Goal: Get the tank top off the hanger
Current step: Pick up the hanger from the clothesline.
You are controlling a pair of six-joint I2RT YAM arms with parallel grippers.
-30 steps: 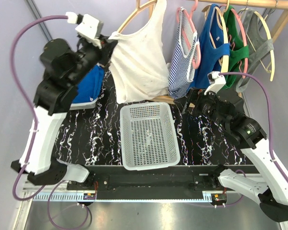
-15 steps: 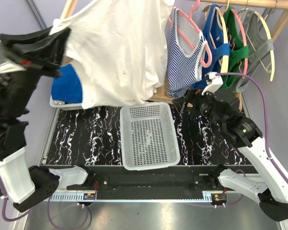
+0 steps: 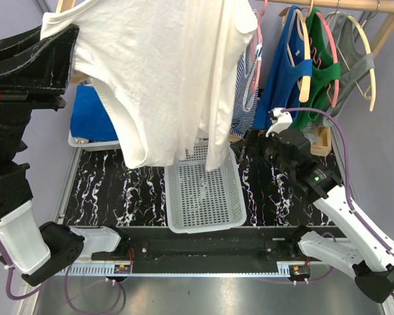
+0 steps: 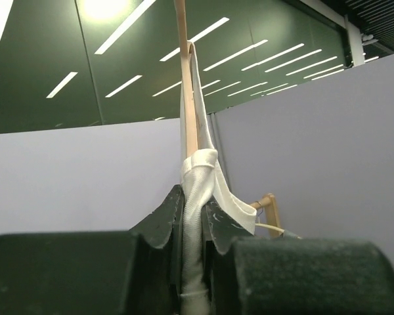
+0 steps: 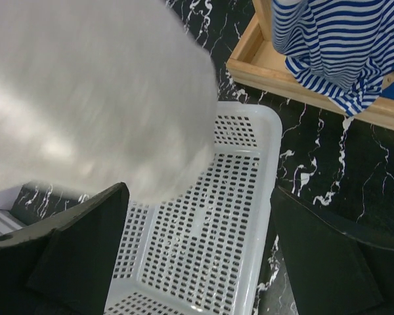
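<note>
1. the left gripper [image 4: 192, 216] is up high, jaws clamped on a strap of the white tank top [image 3: 164, 72]; the strap lies against the wooden hanger [image 4: 182, 79].
2. the white tank top drapes down over the white basket [image 5: 210, 249].
3. the right gripper [image 5: 198, 190] is spread wide above the basket, just beside the hem.

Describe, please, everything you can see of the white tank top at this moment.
The white tank top looks like thin, soft fabric, spread wide and held high above the table. The left pincer is shut on a bunched strap, which loops over the wooden hanger. The hem dangles loose over the white basket, apparently not touching it. In the right wrist view it is only a white blur.
</note>
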